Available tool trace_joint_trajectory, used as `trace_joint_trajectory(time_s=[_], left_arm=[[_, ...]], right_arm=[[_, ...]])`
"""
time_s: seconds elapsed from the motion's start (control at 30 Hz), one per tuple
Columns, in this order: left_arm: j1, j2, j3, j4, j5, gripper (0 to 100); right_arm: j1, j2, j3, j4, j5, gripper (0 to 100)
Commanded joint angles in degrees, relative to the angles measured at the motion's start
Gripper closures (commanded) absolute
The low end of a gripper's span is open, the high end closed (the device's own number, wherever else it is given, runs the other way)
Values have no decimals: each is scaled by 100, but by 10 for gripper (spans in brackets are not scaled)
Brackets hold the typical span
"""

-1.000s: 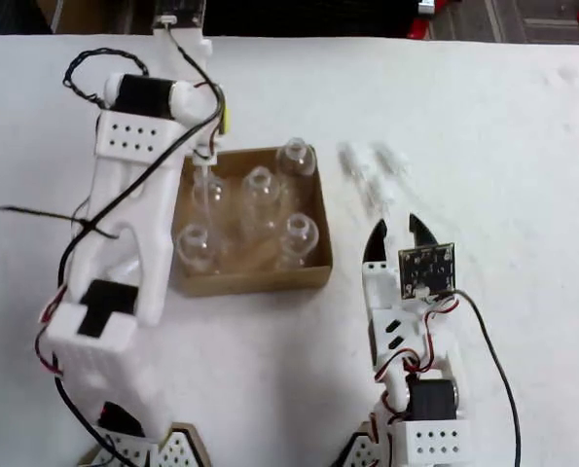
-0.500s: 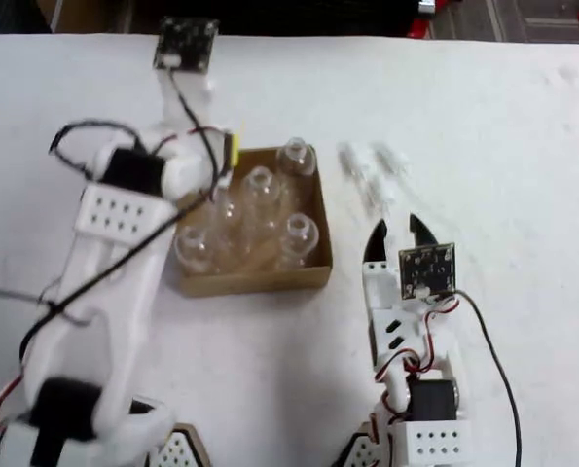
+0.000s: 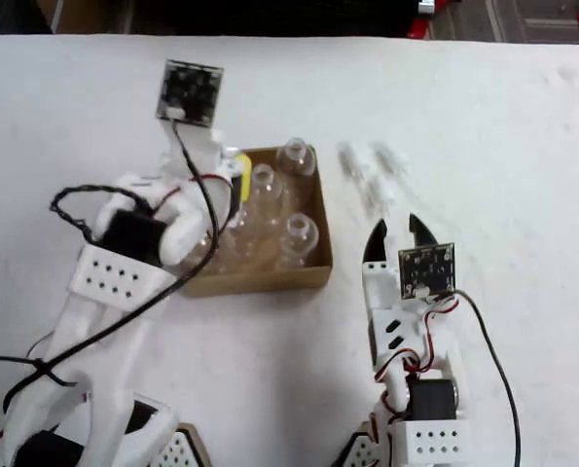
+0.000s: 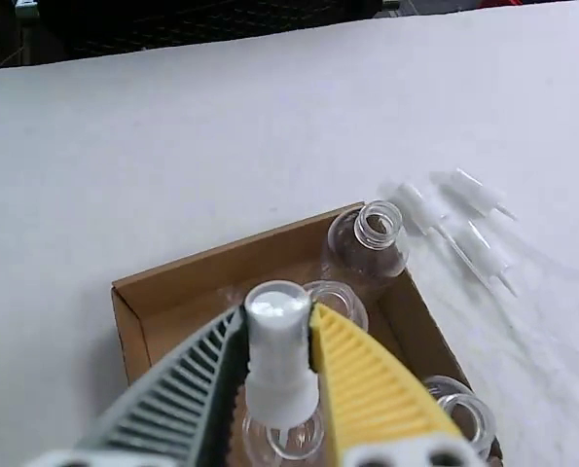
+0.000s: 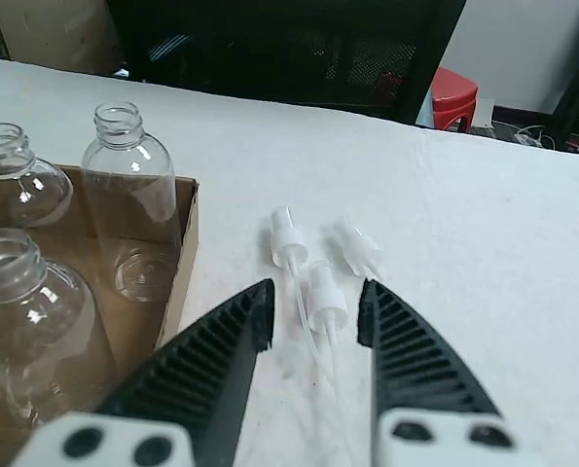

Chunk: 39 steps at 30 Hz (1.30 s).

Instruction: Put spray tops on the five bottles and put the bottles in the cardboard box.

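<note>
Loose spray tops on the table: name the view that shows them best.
Right wrist view: the three loose spray tops lie close and distinct beside the cardboard box. The left wrist view shows them farther off, past the box; the high view shows them small, from above.

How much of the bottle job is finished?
Done: bottles stand in the cardboard box, the ones I see uncapped. In hand: the left gripper has its jaws shut on a spray top above one bottle. Left: three spray tops lie on the table beside the box, near the open right gripper.
</note>
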Motion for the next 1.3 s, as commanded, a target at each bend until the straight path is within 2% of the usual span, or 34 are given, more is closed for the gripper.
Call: trace_joint_trajectory(time_s=[0.0,0.13,0.3,0.47,0.57,0.67,0.97,1.13,1.27], left_arm=[[92,-233,308,-668,-53,976],[57,-523,519,-747,-53,976],[110,-1525,1125,-853,-114,976],[347,-2396,2453,-1978,-782,976],[576,-2818,3209,-2655,-818,973],[611,-3099,3613,-2971,-818,973],[558,-3284,4018,-3033,-862,966],[462,-3266,4044,-2971,-800,853],[347,-3310,4000,-2848,-589,842]], right_arm=[[57,-13,44,-119,62,872],[57,-13,44,-136,62,872],[57,-13,44,-145,62,872],[57,-13,44,-145,62,872],[57,-13,44,-136,62,872],[57,-13,44,-119,62,872],[57,-13,44,-110,62,872],[57,-13,44,-110,62,872],[57,-13,44,-110,62,872]])
